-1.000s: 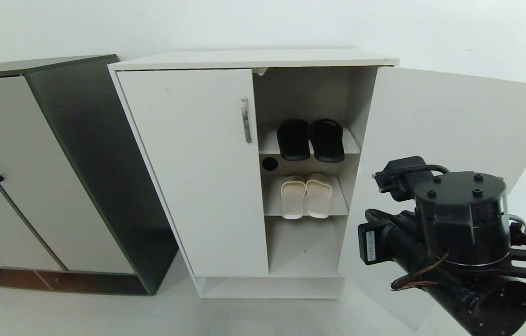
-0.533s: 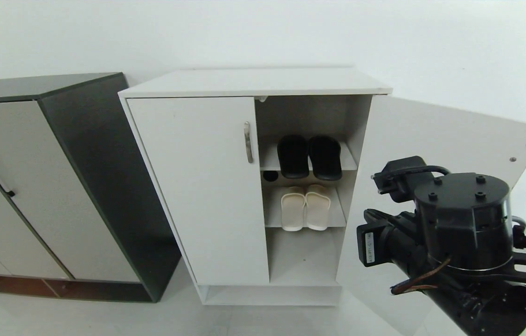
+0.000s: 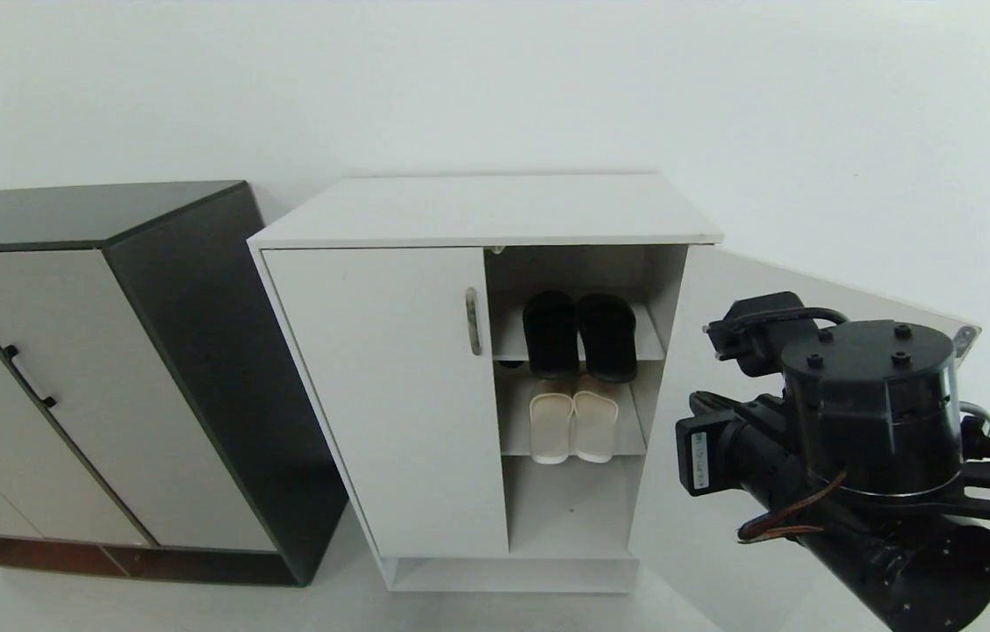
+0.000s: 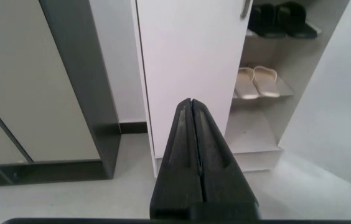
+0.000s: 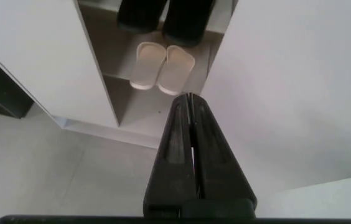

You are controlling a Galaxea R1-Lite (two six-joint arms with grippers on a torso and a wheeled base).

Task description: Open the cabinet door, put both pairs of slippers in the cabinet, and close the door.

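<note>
Head view showed both pairs already inside the white cabinet [image 3: 495, 211]: black slippers [image 3: 579, 333] on the upper shelf, white slippers [image 3: 574, 426] on the shelf below. I judged that only the closing remained: the right gripper [image 5: 191, 98], fingers pressed together and empty, should push the open right door [image 3: 688, 535] near its free edge, slowly, along its arc. The left gripper [image 4: 191, 102] was also clenched on nothing. Count: 2 pairs, 4 slippers, 2 doors, 1 open; 1 dark cabinet [image 3: 179, 351] at left.

White cabinet [image 3: 381, 395] of smooth, matt laminated board, with a brushed metal handle [image 3: 472, 321]. Inside, black slippers [image 3: 579, 335] and cream slippers [image 3: 574, 426] look like matt moulded foam. Dark cabinet [image 3: 214, 369] alongside, matt laminate. Floor [image 3: 197, 606] smooth, faintly glossy.
</note>
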